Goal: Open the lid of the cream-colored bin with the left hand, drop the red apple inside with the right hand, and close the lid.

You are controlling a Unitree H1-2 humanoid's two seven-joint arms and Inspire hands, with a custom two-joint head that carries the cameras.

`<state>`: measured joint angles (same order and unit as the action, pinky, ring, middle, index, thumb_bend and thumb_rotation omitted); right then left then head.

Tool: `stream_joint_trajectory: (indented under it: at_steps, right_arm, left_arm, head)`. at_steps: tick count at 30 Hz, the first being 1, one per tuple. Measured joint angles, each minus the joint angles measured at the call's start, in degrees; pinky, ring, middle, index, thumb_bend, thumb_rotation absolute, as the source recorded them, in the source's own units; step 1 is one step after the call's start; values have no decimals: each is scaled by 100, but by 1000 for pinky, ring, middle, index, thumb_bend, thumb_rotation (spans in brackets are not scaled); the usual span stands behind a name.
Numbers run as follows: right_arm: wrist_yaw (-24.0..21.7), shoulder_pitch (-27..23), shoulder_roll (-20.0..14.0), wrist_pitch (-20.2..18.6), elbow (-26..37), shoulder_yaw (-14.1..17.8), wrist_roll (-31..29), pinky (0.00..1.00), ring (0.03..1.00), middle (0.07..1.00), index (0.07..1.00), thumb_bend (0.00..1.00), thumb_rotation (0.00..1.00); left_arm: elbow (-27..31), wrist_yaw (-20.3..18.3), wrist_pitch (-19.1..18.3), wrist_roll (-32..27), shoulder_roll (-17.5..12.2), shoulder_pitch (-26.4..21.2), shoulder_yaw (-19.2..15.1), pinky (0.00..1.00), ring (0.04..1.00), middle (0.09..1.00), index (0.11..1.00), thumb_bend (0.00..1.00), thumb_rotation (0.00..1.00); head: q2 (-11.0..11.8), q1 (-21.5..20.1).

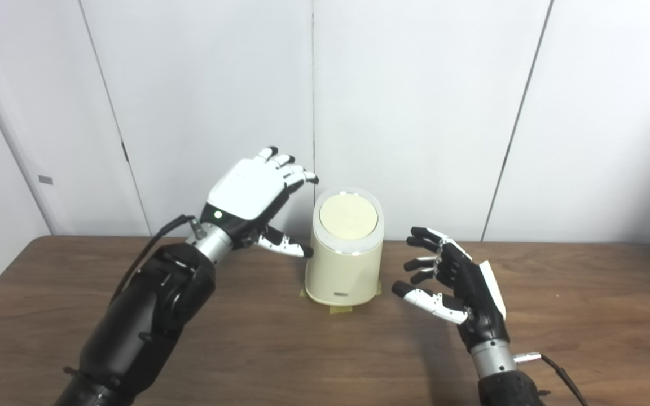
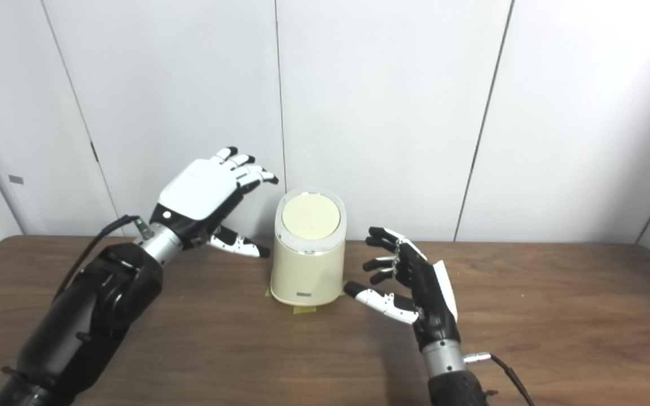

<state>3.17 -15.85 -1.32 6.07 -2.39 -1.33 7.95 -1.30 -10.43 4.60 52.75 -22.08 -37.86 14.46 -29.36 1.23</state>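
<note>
The cream-colored bin (image 1: 345, 265) stands upright on the wooden table (image 1: 246, 349), its round lid (image 1: 348, 216) lying flat and closed on top. My left hand (image 1: 251, 194) hovers open just left of the bin at lid height, palm down, fingers spread, touching nothing. My right hand (image 1: 452, 282) is open to the right of the bin, well above the table, palm toward the bin, holding nothing. No red apple shows in either view.
Yellow tape (image 1: 341, 309) peeks from under the bin's base. A white panelled wall (image 1: 415, 113) rises right behind the table's far edge. A cable (image 1: 556, 369) trails from my right wrist.
</note>
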Motion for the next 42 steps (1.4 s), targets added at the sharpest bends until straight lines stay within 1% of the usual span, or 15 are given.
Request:
stream_joint_trajectory:
  at_steps: [3,6,7,8,11,13,15,16,18,20,24,27,32,37,42]
  right_arm:
    - [-1,2,-3,-2,1,1,8,472,594,751,758,656,299]
    - [-4,8,-6,-6,8,5,3,476,599,755,757,648,287]
    - [-4,12,-10,-6,9,9,1,476,600,756,759,649,289]
    - [-4,16,-16,-6,8,11,-1,477,601,756,759,654,289]
    - [-14,22,-38,-6,8,37,-24,480,602,760,756,657,289]
    - [-13,31,-67,-6,8,68,-32,478,602,759,754,658,288]
    - [-14,32,-86,-5,7,75,-31,482,605,760,755,664,299]
    - [-14,32,-90,-5,7,78,-31,477,599,757,755,663,296]
    - [-13,34,-105,-4,7,91,-31,467,590,754,752,657,285]
    - [-14,34,-124,4,1,106,-48,466,590,755,748,663,286]
    - [-36,56,-159,8,-4,152,-168,470,602,756,738,698,307]
    - [-53,84,-160,6,-5,166,-208,468,604,755,739,710,312]
    - [-76,90,-170,9,-37,170,-216,466,599,757,749,713,317]
    - [-76,91,-174,14,-151,170,-215,461,589,751,748,709,304]
    - [-78,93,-172,17,-154,168,-223,462,590,748,743,710,295]
  left_arm:
    - [48,110,-120,-475,198,147,-302,730,872,885,857,794,283]
    - [94,157,-153,-1083,385,470,-609,640,823,848,836,782,271]
    - [98,184,-148,-1316,460,622,-721,634,812,833,826,781,250]
    - [97,220,-134,-1549,527,776,-840,604,769,798,804,776,223]
    - [95,381,-137,-2440,807,1312,-1295,552,689,751,780,754,199]
    - [95,384,-234,-3155,1021,1683,-1590,549,669,735,770,734,186]
    - [95,394,-365,-3730,1221,2026,-1841,568,656,713,750,707,196]
    - [95,403,-385,-3991,1314,2183,-1942,554,643,703,743,691,197]
    - [95,398,-388,-4403,1439,2460,-2015,493,608,682,730,645,192]
    - [95,363,-386,-4696,1485,2626,-2024,469,592,663,716,619,193]
    - [170,362,-384,-5270,1536,2708,-2155,423,529,613,694,602,102]
    - [267,371,-386,-5519,1589,2718,-2173,461,568,639,698,615,135]
    - [319,360,-473,-5597,1586,2769,-2101,523,630,682,701,634,160]
    - [319,366,-495,-5592,1560,2782,-2060,547,665,706,708,683,189]
    - [319,380,-494,-5541,1548,2782,-2014,539,667,715,717,715,198]
  head:
    - [-9,0]
    - [-26,-9]
    - [-35,-9]
    - [-44,-17]
    - [-53,-26]
    - [-61,-35]
    - [-62,-44]
    - [-62,-44]
    - [-62,-44]
    - [-70,-44]
    - [-79,-9]
    - [-70,26]
    - [-70,26]
    - [-70,18]
    - [-70,0]
